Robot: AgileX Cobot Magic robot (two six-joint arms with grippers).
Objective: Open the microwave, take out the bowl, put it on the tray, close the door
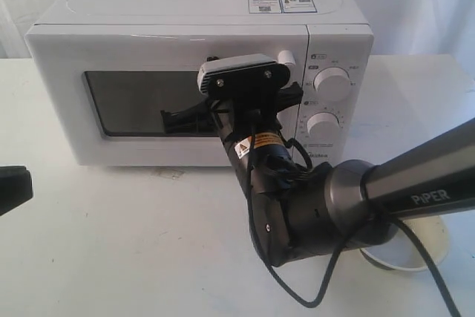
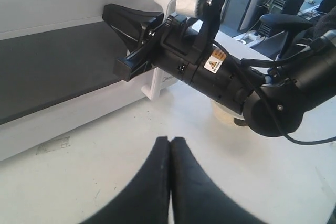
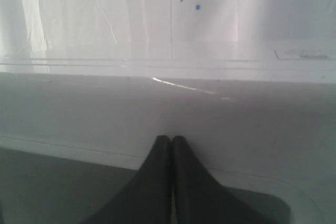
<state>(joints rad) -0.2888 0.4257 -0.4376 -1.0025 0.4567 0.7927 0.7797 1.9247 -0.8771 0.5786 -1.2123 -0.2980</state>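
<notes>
Exterior view: microwave point(image 1: 185, 16) at 12 o'clock on the table point(image 1: 111, 257), door point(image 1: 67, 57) flush closed. Step in hand is the opening, not yet begun.

The right gripper point(image 3: 170, 140) points at the door with its jaws pressed together, holding nothing. Right wrist view puts the tips at the white frame just above the window point(image 1: 126, 102), near its corner on the handle side. Whether they touch the door: cannot tell.

The handle point(image 2: 156, 83) is just at 3 o'clock of that gripper, mostly hidden by the wrist. The jaws are not around it.

The left gripper point(image 2: 170, 141) is also closed and empty, raised at 8 o'clock of the microwave, well apart.

No bowl visible. The window is too dark to see through, so it is presumably inside.

There is a white round rim point(image 1: 404, 260) at 5 o'clock under the right arm, possibly the tray, mostly hidden.

Next, as judged: the right gripper shifts toward 3 o'clock, then either spreads and clamps the handle or hooks behind it. It then pulls in an arc about the door's 9 o'clock edge. Risk: slipping off the bar.
</notes>
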